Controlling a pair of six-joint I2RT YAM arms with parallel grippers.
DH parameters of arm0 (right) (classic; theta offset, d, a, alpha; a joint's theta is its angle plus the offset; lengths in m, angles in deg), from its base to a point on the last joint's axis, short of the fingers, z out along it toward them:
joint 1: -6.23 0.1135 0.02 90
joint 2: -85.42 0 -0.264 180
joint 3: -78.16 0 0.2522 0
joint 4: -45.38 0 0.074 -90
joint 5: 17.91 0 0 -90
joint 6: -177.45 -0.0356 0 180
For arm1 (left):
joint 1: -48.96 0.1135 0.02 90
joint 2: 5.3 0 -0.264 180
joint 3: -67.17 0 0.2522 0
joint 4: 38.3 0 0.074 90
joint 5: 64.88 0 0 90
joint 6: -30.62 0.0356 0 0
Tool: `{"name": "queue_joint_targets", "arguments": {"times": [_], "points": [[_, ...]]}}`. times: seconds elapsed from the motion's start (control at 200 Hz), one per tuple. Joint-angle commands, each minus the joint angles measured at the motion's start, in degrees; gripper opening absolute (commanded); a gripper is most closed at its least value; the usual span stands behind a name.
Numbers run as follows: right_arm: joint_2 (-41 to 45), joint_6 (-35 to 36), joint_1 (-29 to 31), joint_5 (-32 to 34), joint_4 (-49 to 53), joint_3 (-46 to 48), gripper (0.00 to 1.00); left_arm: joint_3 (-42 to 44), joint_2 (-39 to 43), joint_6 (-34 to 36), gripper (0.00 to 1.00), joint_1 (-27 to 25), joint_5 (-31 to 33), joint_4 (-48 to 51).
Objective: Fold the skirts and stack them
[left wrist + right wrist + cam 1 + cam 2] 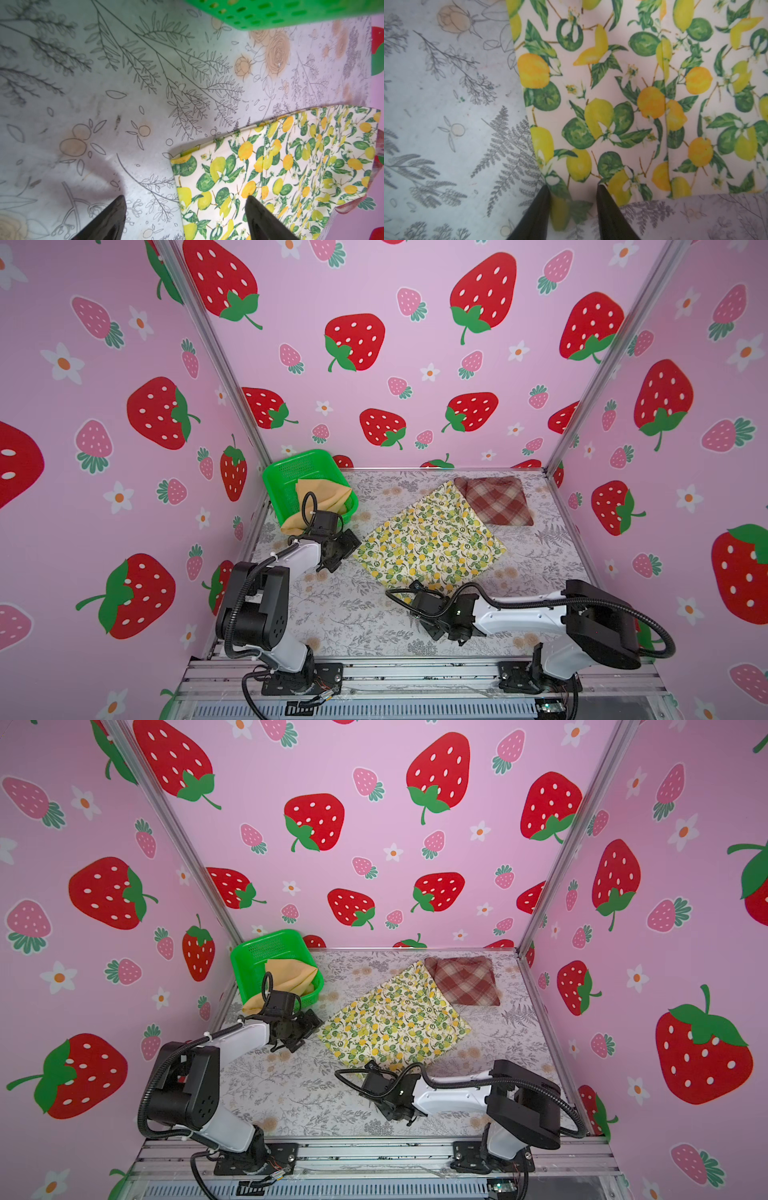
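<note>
The lemon-print skirt point(430, 543) point(395, 1023) lies flat, turned like a diamond, in the middle of the table. My left gripper point(347, 556) point(185, 197) is open wide at its left corner, one finger point(261, 216) over the cloth point(291, 176) and the other over bare table. My right gripper point(409, 591) point(573, 187) is at the near corner point(633, 104), jaws partly closed with the corner's tip between them and a gap still showing. The plaid skirt point(494, 499) point(463, 979) lies folded at the back right. The mustard skirt point(320, 497) point(289, 977) hangs out of the basket.
The green perforated basket point(291, 466) point(257, 944) point(291, 12) stands at the back left corner, close behind my left gripper. Strawberry-print walls enclose the table on three sides. The lemon skirt's far corner overlaps the plaid skirt's edge.
</note>
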Motion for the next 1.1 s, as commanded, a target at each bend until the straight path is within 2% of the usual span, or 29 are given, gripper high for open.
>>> {"name": "queue_joint_targets", "arguments": {"times": [0.0,0.15,0.235,0.4,0.66,1.011,1.096], "points": [[-1.0,0.3,0.3,-2.2,3.3,1.8,0.35,-1.7,1.2,0.7,0.91,0.4,-0.5,1.4],[-1.5,0.3,0.3,-4.1,3.3,1.4,0.15,-1.4,1.6,0.7,0.91,0.5,-0.8,1.1],[0.0,0.3,0.1,-5.4,2.9,1.5,0.12,-1.0,1.8,0.5,0.91,0.5,-1.2,0.8],[5.5,0.1,-2.5,-11.1,0.8,2.7,0.11,-0.3,2.4,0.3,0.90,0.4,-1.8,0.0],[16.1,1.7,-12.8,-24.2,-2.1,6.2,0.11,0.2,2.3,0.5,0.85,-1.3,-1.1,-0.2],[18.0,3.5,-25.1,-36.2,-3.5,7.5,0.11,3.4,3.9,-1.9,0.82,-3.7,0.0,-1.2],[18.1,3.8,-27.4,-37.1,-3.3,7.7,0.11,5.4,5.0,-2.9,0.82,-4.2,0.1,-2.3]]}}
